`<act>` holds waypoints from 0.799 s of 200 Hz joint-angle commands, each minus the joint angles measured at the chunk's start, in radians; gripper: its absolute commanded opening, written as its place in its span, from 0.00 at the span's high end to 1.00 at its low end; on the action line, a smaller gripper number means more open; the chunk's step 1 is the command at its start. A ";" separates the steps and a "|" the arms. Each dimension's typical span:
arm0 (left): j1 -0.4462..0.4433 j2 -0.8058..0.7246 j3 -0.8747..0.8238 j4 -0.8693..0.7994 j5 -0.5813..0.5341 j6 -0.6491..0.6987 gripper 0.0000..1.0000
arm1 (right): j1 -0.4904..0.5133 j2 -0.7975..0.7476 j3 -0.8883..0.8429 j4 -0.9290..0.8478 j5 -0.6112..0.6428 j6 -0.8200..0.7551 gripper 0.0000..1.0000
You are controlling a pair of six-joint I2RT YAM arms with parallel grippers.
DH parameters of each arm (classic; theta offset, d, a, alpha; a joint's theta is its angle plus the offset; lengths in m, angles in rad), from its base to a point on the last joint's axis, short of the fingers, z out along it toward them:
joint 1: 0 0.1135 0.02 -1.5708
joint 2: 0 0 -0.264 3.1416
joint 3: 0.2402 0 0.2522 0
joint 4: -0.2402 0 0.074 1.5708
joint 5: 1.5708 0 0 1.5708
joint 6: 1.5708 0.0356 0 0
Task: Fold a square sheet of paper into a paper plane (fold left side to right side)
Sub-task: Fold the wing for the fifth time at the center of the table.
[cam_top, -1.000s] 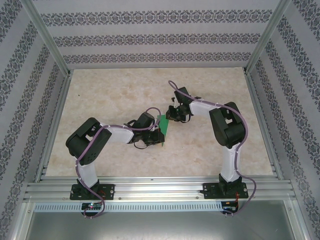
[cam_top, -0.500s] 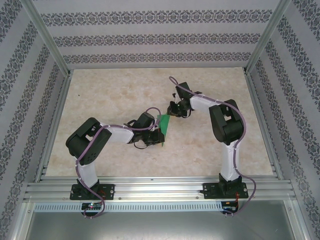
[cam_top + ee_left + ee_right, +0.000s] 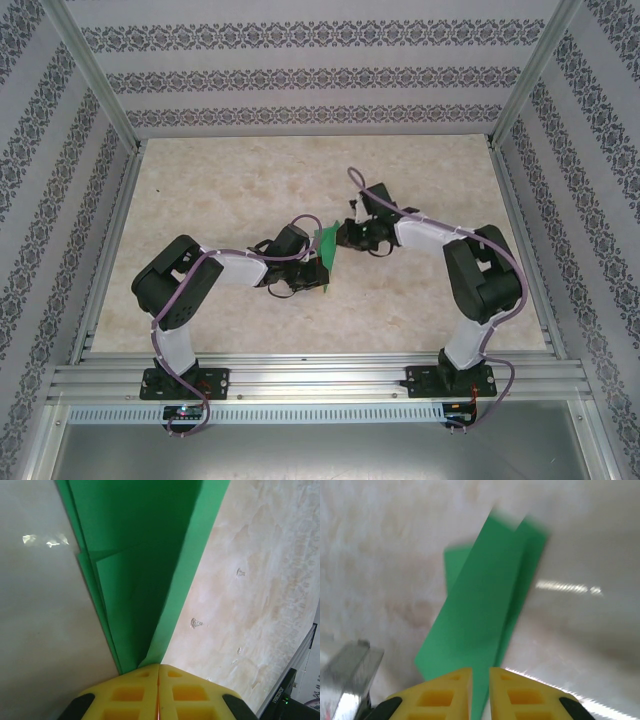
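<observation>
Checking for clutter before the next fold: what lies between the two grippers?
The folded green paper bridges them in the top view: the left gripper is shut on one end, the right gripper reaches its far corner.

The folded bright green paper sheet (image 3: 328, 255) stands at table centre. The white-and-black left arm (image 3: 235, 268) and right arm (image 3: 425, 233) close in on either side, blocking passage there. The beige marbled tabletop (image 3: 220, 190) is open at the far side and both flanks. Aluminium frame rails (image 3: 300, 378) bound the near edge.
</observation>
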 commanded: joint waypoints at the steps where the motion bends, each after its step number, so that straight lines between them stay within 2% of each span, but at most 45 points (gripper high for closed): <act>1: -0.016 0.059 -0.035 -0.131 -0.010 0.018 0.91 | 0.052 -0.007 -0.061 0.114 -0.056 0.091 0.83; 48: -0.016 0.058 -0.033 -0.132 -0.010 0.019 0.91 | 0.104 0.064 -0.051 0.142 -0.055 0.120 0.83; 74: -0.017 0.057 -0.036 -0.134 -0.012 0.018 0.91 | 0.103 0.092 -0.003 0.063 0.022 0.051 0.83; 94: -0.017 0.059 -0.035 -0.136 -0.011 0.019 0.91 | 0.097 0.113 0.029 0.015 0.084 -0.008 0.83; 160: -0.017 0.062 -0.041 -0.133 -0.006 0.018 0.91 | 0.038 0.176 0.098 0.006 0.113 -0.088 0.83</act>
